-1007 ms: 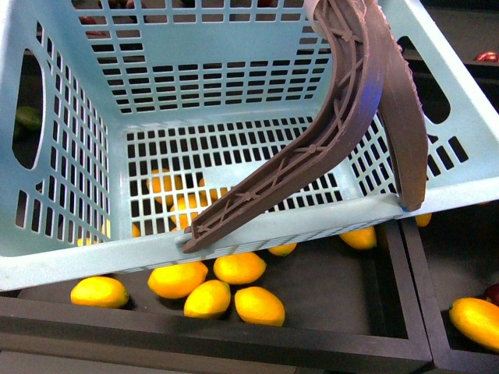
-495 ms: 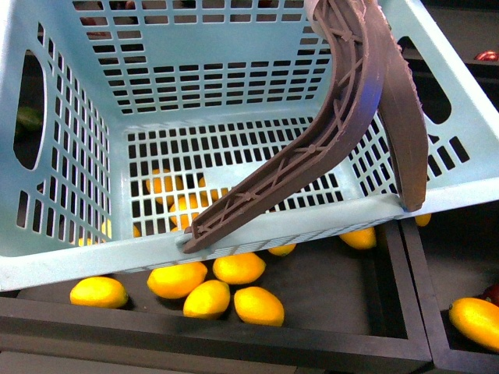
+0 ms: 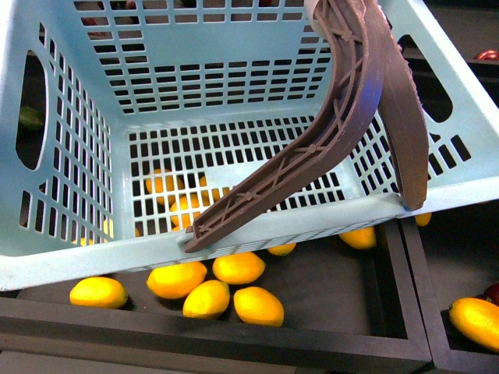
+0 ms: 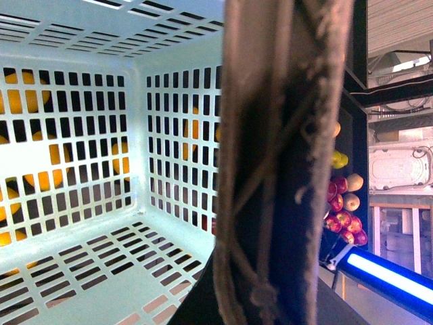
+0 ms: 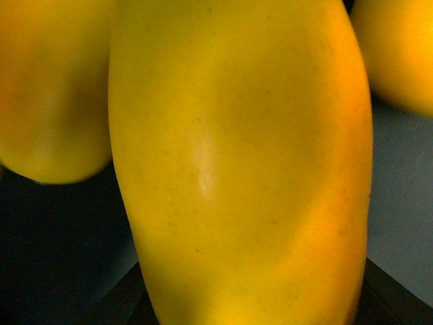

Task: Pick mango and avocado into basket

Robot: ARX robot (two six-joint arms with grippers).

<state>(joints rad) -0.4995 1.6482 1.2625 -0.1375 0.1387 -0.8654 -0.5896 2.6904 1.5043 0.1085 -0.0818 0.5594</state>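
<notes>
The turquoise slotted basket [image 3: 234, 86] fills the upper front view, tilted and empty, above a tray of fruit. Its two brown-grey handles [image 3: 327, 132] lean across its right side. In the left wrist view my left gripper [image 4: 270, 301] is shut on a handle [image 4: 284, 135], with the empty basket floor [image 4: 81, 271] beside it. The yellow-orange mango [image 5: 237, 162] fills the right wrist view, and my right gripper [image 5: 250, 308] is shut on it. A green fruit [image 3: 30, 117] peeks through the basket's left hand hole; I cannot tell whether it is the avocado. Neither gripper appears in the front view.
Several loose yellow mangoes [image 3: 207, 298] lie in a black tray [image 3: 234, 336] under and in front of the basket. Another mango [image 3: 475, 321] lies in the compartment to the right. Red apples [image 4: 344, 218] and a blue light strip [image 4: 392, 274] sit beyond the basket. Two more yellow fruits [image 5: 47, 88] flank the held mango.
Almost nothing differs. The basket has shifted a hair in the front view, and the fruit below it sits where it was.
</notes>
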